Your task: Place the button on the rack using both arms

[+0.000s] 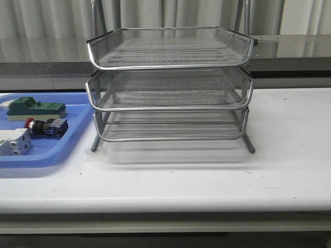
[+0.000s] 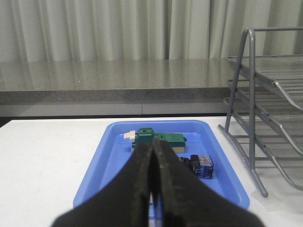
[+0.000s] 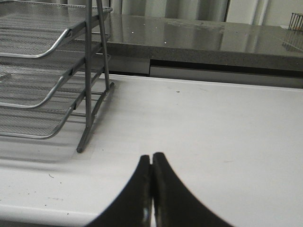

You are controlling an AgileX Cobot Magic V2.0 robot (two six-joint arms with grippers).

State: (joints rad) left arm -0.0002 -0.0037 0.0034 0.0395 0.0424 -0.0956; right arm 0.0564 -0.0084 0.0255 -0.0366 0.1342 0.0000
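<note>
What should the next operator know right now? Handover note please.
Left gripper: shut, empty, facing the blue tray.
Right gripper: shut, empty, over bare table to the right of the rack.
Button: lying on its side in the blue tray, between the green block and the white-grey block.
Rack: all three tiers look empty.
Done: nothing yet.
Left: pick the button from the tray, set it on the rack using both arms.
</note>
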